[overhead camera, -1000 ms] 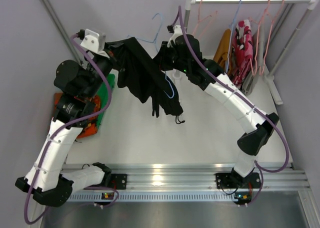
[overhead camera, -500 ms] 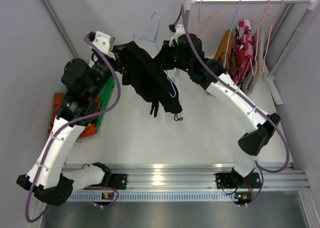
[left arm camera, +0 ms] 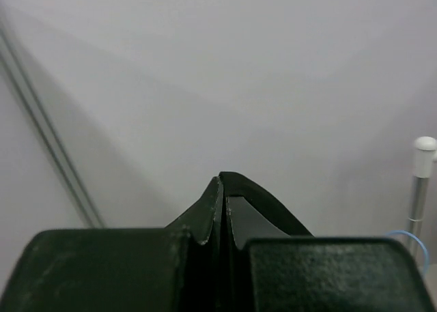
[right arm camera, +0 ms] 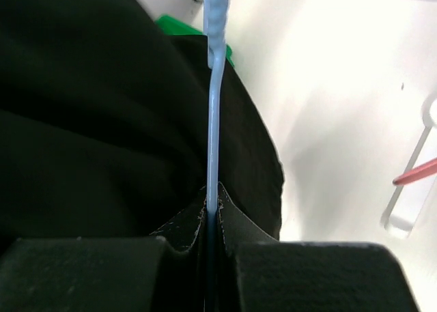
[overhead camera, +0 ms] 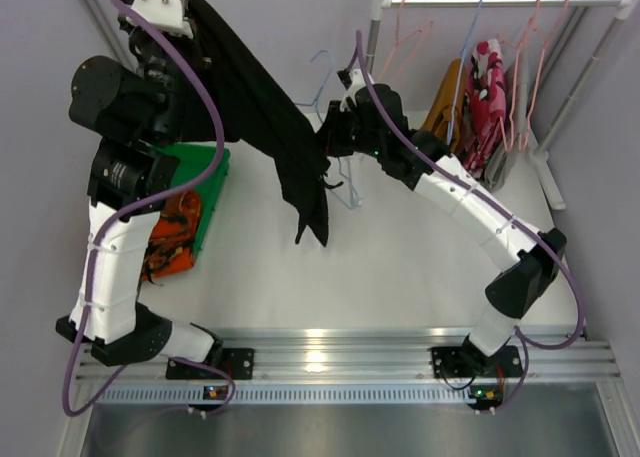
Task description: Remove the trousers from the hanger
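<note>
Your left arm has risen to 11 o'clock, dragging the black trousers (overhead camera: 265, 117) taut down toward centre. The left gripper (left arm camera: 222, 209) is clamped on their cloth, and the right gripper (right arm camera: 212, 213) pinches the blue hanger (right arm camera: 214, 121). Step in hand: drawing off. The hem looks not yet clear of the hanger, so pull further while the right holds. Count: at least five pairs, namely the black, an orange pair (overhead camera: 180, 222) at 9 o'clock, and a mustard pair (overhead camera: 443, 97), floral pair (overhead camera: 488, 77) and grey pair at 1 o'clock.

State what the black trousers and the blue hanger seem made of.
Black trousers: soft matte cloth, probably; they hang limp and fold. Blue hanger: thin stiff rod, smooth, slightly glossy; plastic or coated wire, cannot tell which.
</note>
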Available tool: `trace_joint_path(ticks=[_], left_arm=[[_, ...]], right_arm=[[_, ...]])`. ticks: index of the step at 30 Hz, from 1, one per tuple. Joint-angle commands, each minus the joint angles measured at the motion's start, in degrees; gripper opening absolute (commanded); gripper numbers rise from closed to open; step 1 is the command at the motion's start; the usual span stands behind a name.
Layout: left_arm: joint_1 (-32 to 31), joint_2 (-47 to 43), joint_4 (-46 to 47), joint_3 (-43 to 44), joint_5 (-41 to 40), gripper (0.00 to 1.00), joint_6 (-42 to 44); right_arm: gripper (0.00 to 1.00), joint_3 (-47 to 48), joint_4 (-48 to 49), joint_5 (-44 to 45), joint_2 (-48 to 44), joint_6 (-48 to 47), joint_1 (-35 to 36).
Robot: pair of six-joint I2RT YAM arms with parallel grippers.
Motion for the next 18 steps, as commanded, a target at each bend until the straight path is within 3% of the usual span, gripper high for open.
trace_joint_path(ticks=[1,7,12,15,18], left_arm=[[0.1,2.7,2.6,4.1,-8.9,0.00,10.3],[4.5,5.3,9.0,4.9,-14.6,0.00,17.0],[8.8,9.8,14.4,13.5,-14.2,0.00,22.3],[10.8,11.2,17.7,14.7,-12.5,0.00,25.1],[16.9,12.5,18.5,14.7,-10.3,0.00,25.2]], right_arm=[[0.00,-2.6,4.3,-0.9,-3.0,-1.2,-0.9],[0.00,-8.9,4.5,-1.4,-4.8,-1.5,-1.0],[0.00,-13.1,4.9,-1.7,-6.3,-1.9,-1.2],[0.00,-15.2,5.3,-2.5,-6.8,-2.1,-1.2],[0.00,-17.3,5.9,-3.2,-7.8,-2.5,-1.2]])
